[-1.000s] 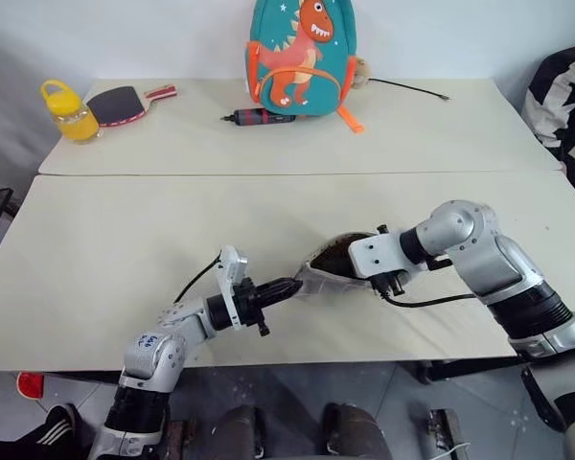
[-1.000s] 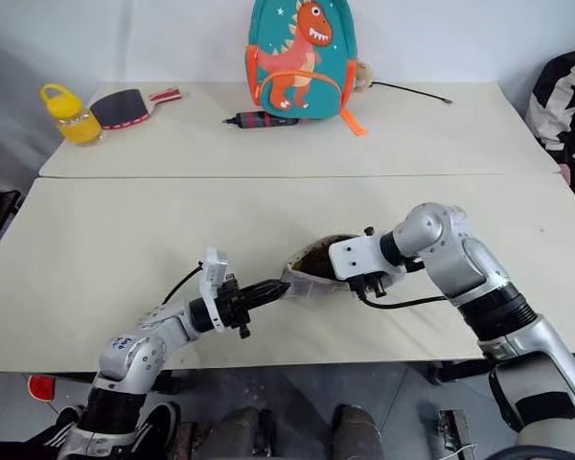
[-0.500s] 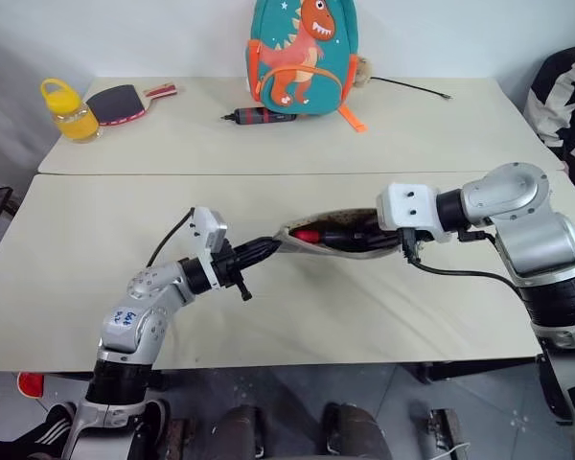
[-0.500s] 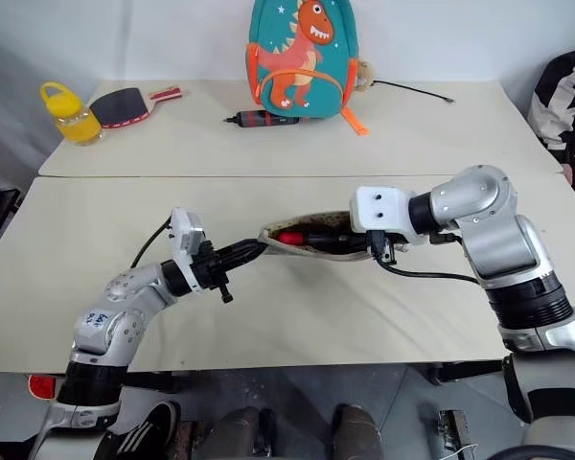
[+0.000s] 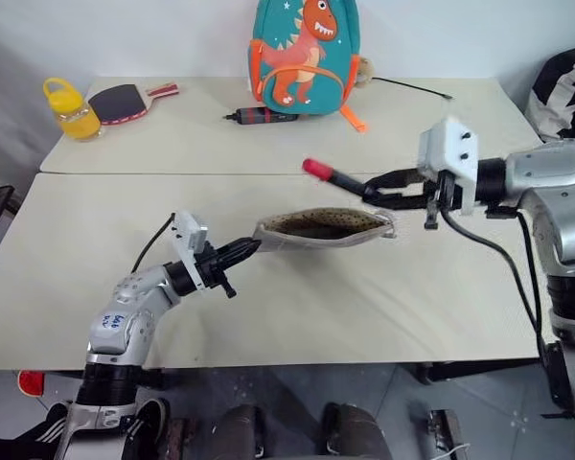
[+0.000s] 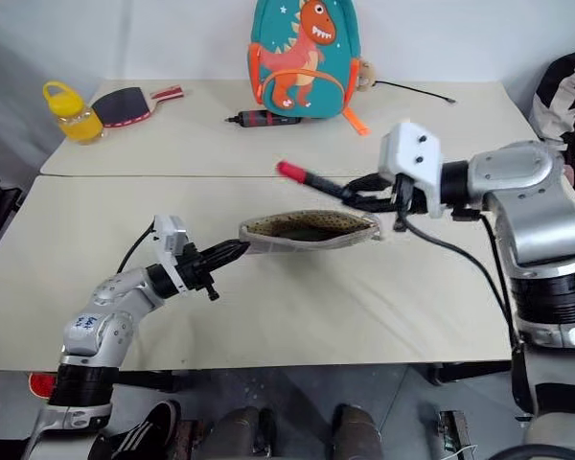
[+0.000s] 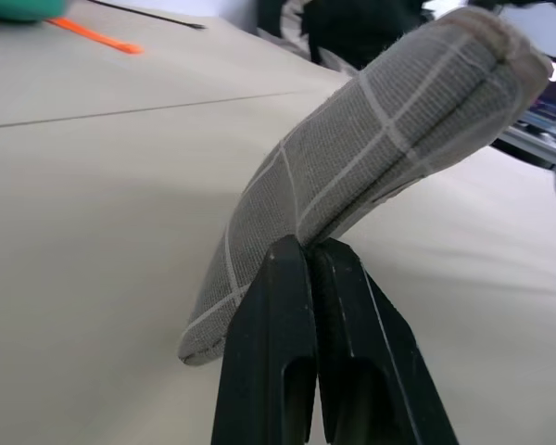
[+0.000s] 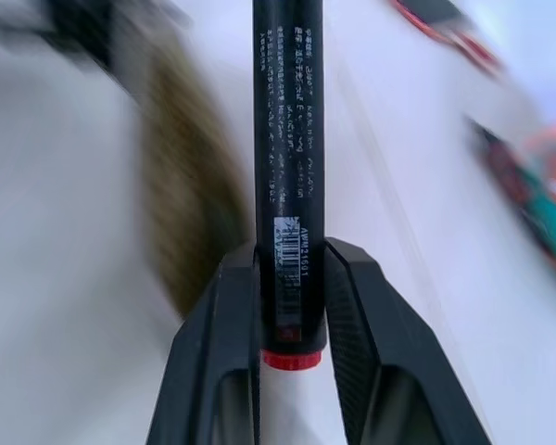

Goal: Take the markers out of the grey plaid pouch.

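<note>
Grey plaid pouch (image 5: 321, 228) — grey fabric with thin white grid lines, speckled beige lining at the open mouth. Marker (image 5: 343, 179): black barrel, red cap on the far end, red ring at the near end, small white label with fine print. Black fingers on left gripper (image 7: 308, 255) and right gripper (image 8: 291, 269); white housings behind both. Backpack (image 5: 304, 56) — teal, orange dinosaur print, orange straps. Bottle (image 5: 70, 108): yellow cap and handle, orange contents. Paddle (image 5: 117, 103): black face, red handle. Tool (image 5: 262, 116): dark red and black. Tables (image 5: 268, 144): pale beige.
</note>
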`<state>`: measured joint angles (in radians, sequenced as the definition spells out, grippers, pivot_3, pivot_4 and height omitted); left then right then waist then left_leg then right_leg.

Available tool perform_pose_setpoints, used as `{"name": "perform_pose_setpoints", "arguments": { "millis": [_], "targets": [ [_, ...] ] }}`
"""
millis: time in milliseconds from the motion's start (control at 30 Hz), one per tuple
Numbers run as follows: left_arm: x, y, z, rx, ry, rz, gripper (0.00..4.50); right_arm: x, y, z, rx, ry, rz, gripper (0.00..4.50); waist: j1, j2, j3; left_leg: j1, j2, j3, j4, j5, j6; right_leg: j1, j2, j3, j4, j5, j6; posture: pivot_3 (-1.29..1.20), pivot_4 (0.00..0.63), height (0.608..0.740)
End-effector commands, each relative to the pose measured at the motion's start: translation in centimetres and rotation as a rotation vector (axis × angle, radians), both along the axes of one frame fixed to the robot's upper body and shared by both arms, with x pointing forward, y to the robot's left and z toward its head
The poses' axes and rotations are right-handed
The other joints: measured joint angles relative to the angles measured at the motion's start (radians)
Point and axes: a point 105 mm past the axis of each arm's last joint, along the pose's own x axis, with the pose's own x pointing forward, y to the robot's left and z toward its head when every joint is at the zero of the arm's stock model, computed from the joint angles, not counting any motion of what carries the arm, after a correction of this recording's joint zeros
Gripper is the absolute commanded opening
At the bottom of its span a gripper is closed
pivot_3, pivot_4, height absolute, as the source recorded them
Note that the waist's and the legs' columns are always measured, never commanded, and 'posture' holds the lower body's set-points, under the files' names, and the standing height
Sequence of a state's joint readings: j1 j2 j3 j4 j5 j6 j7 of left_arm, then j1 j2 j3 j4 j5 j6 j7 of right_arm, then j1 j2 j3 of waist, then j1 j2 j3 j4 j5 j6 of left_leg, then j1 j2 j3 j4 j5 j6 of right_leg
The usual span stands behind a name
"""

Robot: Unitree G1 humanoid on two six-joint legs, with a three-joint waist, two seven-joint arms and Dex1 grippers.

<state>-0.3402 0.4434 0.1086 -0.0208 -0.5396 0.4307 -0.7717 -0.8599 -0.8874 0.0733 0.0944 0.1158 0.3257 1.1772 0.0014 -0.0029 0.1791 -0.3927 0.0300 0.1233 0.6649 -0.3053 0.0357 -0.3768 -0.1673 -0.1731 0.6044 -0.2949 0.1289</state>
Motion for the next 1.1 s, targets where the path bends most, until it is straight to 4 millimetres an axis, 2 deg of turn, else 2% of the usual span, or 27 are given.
{"name": "perform_pose_setpoints", "arguments": {
  "millis": [33,100,133,200,267,400,533,567,600,733,867,1000,1100],
  "targets": [
    [-0.2,0.9,1.1,-0.048,-0.030,0.005,0.00,2.3,-5.3,-0.6,-0.071,-0.066,-0.243,0.60,-0.001,-0.001,0.000,0.000,0.000,0.000,0.000,0.000,0.000,0.000,0.000,0.001,0.000,0.000,0.000,0.00,0.150,0.740],
    [-0.3,0.9,1.0,-0.068,-0.020,0.002,0.00,2.9,-6.3,-1.8,-0.051,-0.046,-0.291,0.60,-0.005,-0.001,0.000,0.000,0.000,0.001,-0.001,0.000,0.000,0.000,0.000,0.001,-0.001,0.000,0.000,0.00,0.150,0.740],
    [-0.4,0.8,1.0,-0.075,-0.017,-0.001,0.00,3.1,-7.0,-2.9,-0.074,-0.025,-0.317,0.60,-0.008,-0.001,0.000,0.000,0.000,0.001,-0.002,0.000,0.000,-0.001,0.000,0.001,-0.001,0.000,0.000,0.00,0.150,0.740],
    [-0.6,0.5,0.5,-0.077,-0.011,-0.007,0.00,3.1,-8.2,-6.8,-0.110,0.056,-0.357,0.60,-0.008,-0.001,0.000,0.001,0.001,0.001,-0.002,0.000,-0.001,-0.001,0.002,0.001,-0.001,0.000,0.000,0.00,0.150,0.740],
    [-0.6,0.4,0.4,-0.079,-0.010,-0.009,0.00,3.1,-8.6,-8.6,-0.093,0.105,-0.383,0.60,-0.009,-0.001,0.000,0.001,0.001,0.001,-0.002,0.000,-0.001,0.000,0.002,0.001,0.000,0.000,0.000,0.00,0.150,0.740],
    [-0.7,0.2,0.7,-0.087,-0.014,-0.010,0.00,3.0,-9.2,-10.6,-0.060,0.169,-0.423,0.60,-0.008,0.003,0.003,0.001,0.001,0.003,-0.001,0.000,0.000,-0.001,0.002,0.004,-0.001,0.000,0.000,0.00,0.150,0.740],
    [-0.7,0.2,0.6,-0.087,-0.011,-0.009,0.00,2.7,-9.1,-11.4,-0.054,0.210,-0.406,0.60,-0.007,0.003,0.003,0.002,0.001,0.004,0.000,0.001,0.000,0.000,0.002,0.006,-0.001,0.000,0.000,0.00,0.150,0.740],
    [-0.7,0.1,0.6,-0.086,-0.011,-0.011,0.00,2.7,-9.0,-11.3,-0.044,0.211,-0.406,1.32,-0.006,0.003,0.003,0.002,0.001,0.005,0.000,0.001,0.000,0.000,0.002,0.006,-0.001,0.000,0.000,0.00,0.150,0.740],
    [-0.8,0.1,0.6,-0.086,-0.011,-0.012,0.00,2.6,-8.9,-11.3,-0.039,0.218,-0.399,1.60,-0.005,0.003,0.003,0.002,0.001,0.004,0.000,0.001,0.000,0.000,0.002,0.007,-0.001,0.000,0.000,0.00,0.150,0.740],
    [-0.8,-0.2,0.4,-0.086,-0.009,-0.018,0.00,2.3,-7.9,-10.2,0.005,0.223,-0.354,2.97,-0.005,0.003,0.003,0.002,0.001,0.004,0.000,0.001,0.000,0.000,0.002,0.007,-0.001,0.000,0.000,0.00,0.150,0.740],
    [-0.9,-0.4,0.3,-0.089,-0.004,-0.025,0.00,2.1,-6.1,-6.0,0.117,0.163,-0.280,2.97,-0.005,0.003,0.003,0.002,0.001,0.004,0.000,0.001,0.000,-0.001,0.002,0.007,-0.001,0.000,0.000,0.00,0.150,0.740],
    [-0.9,-0.6,0.4,-0.096,0.000,-0.032,0.00,1.7,-2.7,-0.1,0.249,0.030,-0.147,2.97,-0.007,0.003,0.003,0.002,0.001,0.004,0.000,0.001,0.000,-0.001,0.002,0.007,-0.001,0.000,0.000,0.00,0.150,0.740],
    [-0.8,-1.0,0.3,-0.107,0.016,-0.041,0.00,0.4,0.2,2.7,0.297,-0.012,-0.019,2.38,-0.006,0.003,0.003,0.002,0.002,0.004,-0.001,0.000,0.000,-0.002,0.002,0.007,0.001,0.000,0.000,0.00,0.150,0.740]
  ]
}}
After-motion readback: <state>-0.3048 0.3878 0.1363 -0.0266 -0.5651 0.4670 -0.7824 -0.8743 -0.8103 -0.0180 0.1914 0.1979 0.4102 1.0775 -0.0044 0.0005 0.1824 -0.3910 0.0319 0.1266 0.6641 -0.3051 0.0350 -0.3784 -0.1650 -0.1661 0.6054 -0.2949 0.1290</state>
